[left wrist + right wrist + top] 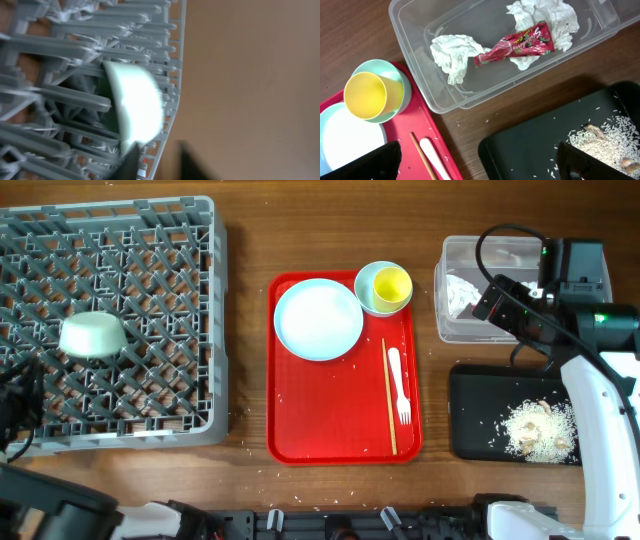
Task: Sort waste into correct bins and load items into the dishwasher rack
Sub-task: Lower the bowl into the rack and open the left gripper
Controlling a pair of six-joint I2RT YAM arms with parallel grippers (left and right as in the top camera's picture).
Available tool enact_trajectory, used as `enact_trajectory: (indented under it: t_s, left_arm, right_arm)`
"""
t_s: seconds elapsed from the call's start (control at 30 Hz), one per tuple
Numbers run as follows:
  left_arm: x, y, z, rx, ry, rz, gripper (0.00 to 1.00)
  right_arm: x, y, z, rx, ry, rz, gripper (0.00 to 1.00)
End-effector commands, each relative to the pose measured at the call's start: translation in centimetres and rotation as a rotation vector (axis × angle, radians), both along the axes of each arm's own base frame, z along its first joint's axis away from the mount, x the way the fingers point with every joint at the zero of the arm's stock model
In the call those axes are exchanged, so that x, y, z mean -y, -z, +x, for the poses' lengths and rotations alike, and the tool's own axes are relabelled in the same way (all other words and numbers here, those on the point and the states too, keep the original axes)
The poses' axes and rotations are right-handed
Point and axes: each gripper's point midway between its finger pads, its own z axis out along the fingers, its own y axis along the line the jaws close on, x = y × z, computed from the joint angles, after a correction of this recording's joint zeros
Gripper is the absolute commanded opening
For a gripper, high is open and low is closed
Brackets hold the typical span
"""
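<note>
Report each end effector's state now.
Left end effector: closed, holding nothing.
Right end effector: open, holding nothing.

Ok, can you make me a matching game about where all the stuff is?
Things:
1. yellow cup
2. red wrapper
3. rice
4. fork

Places:
A. on the black tray
B. in the clear tub
C. inside the blue-green bowl
D. lying flat on the red tray

Pairs: 1-C, 2-B, 3-A, 4-D
</note>
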Motion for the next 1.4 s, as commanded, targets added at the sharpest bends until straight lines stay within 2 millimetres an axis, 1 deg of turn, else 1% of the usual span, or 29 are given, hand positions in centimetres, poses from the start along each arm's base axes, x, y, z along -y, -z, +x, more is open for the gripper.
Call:
enact_trajectory:
  t_s: [0.0,0.07,0.1,0.13,0.17,0.23,0.3,0.33,0.37,0.43,0.53,0.6,0.63,0.73,0.8,0.83,0.9,1.0,1.03,1.1,1.17,1.2,1.27,1.37]
  left_arm:
    - [3.5,-4.4,2.1,0.072,0.108,0.130,0.04]
    - [5.8,-6.6,3.7,0.109,0.170,0.240,0.04]
    - [6.6,-7.2,4.6,0.105,0.179,0.304,0.04]
    - [6.9,-7.1,5.6,0.064,0.159,0.372,0.04]
    - [7.0,-6.4,6.4,0.003,0.129,0.436,0.04]
    - [7.2,-4.2,7.9,-0.141,0.086,0.558,0.04]
    - [8.1,-2.3,9.2,-0.241,0.114,0.728,0.04]
    - [8.0,-1.5,9.5,-0.291,0.109,0.781,0.04]
    - [7.7,-0.7,9.5,-0.339,0.100,0.822,0.04]
    - [6.5,1.3,9.3,-0.457,0.053,0.868,0.04]
    - [6.4,3.1,9.3,-0.496,0.083,0.872,0.04]
    - [5.5,4.2,8.5,-0.570,0.062,0.882,0.04]
    - [5.2,4.4,8.1,-0.601,0.051,0.888,0.04]
    - [5.3,4.4,7.9,-0.605,0.050,0.884,0.04]
    - [5.4,3.9,7.8,-0.601,0.042,0.882,0.04]
    - [5.3,3.5,7.6,-0.598,0.025,0.874,0.04]
    - [5.0,2.1,7.2,-0.591,-0.052,0.850,0.04]
    - [4.3,0.2,6.4,-0.591,-0.117,0.885,0.04]
    - [4.0,0.2,6.0,-0.614,-0.134,0.895,0.04]
    - [3.4,0.9,5.1,-0.664,-0.142,0.891,0.04]
    - [3.0,1.2,4.7,-0.673,-0.144,0.878,0.04]
    - [3.4,1.0,5.2,-0.640,-0.124,0.868,0.04]
    - [5.1,0.4,7.0,-0.522,-0.044,0.839,0.04]
    - [5.9,0.0,8.1,-0.455,0.004,0.842,0.04]
  right_arm:
    - [0.2,-0.9,0.0,0.025,-0.006,-0.009,1.00]
    - [0.2,-0.9,0.0,0.024,-0.006,-0.009,1.00]
    - [0.2,-0.9,0.0,0.025,-0.006,-0.009,1.00]
    - [0.2,-0.9,0.0,0.024,-0.006,-0.009,1.00]
    - [0.2,-0.9,0.0,0.024,-0.006,-0.009,1.00]
    - [0.2,-0.9,0.0,0.024,-0.006,-0.009,1.00]
    - [0.2,-0.9,0.0,0.024,-0.006,-0.009,1.00]
    - [0.2,-0.9,0.0,0.024,-0.006,-0.009,1.00]
    - [0.2,-0.9,0.0,0.025,-0.006,-0.009,1.00]
    - [0.2,-0.9,0.0,0.024,-0.006,-0.009,1.00]
    - [0.2,-0.9,0.0,0.024,-0.006,-0.009,1.00]
    - [0.2,-0.9,0.0,0.024,-0.006,-0.009,1.00]
    - [0.2,-0.9,0.0,0.025,-0.006,-0.009,1.00]
    - [0.2,-0.9,0.0,0.024,-0.006,-0.009,1.00]
    - [0.2,-0.9,0.0,0.025,-0.006,-0.009,1.00]
    - [0.2,-0.9,0.0,0.025,-0.006,-0.009,1.00]
    - [0.2,-0.9,0.0,0.024,-0.006,-0.009,1.00]
    - [0.2,-0.9,0.0,0.025,-0.006,-0.009,1.00]
    - [0.2,-0.9,0.0,0.025,-0.006,-0.009,1.00]
    - [0.2,-0.9,0.0,0.025,-0.006,-0.009,1.00]
    - [0.2,-0.9,0.0,0.025,-0.006,-0.009,1.00]
    - [0.2,-0.9,0.0,0.024,-0.006,-0.009,1.00]
    - [0.2,-0.9,0.0,0.024,-0.006,-0.009,1.00]
    - [0.2,-0.9,0.0,0.025,-0.006,-0.009,1.00]
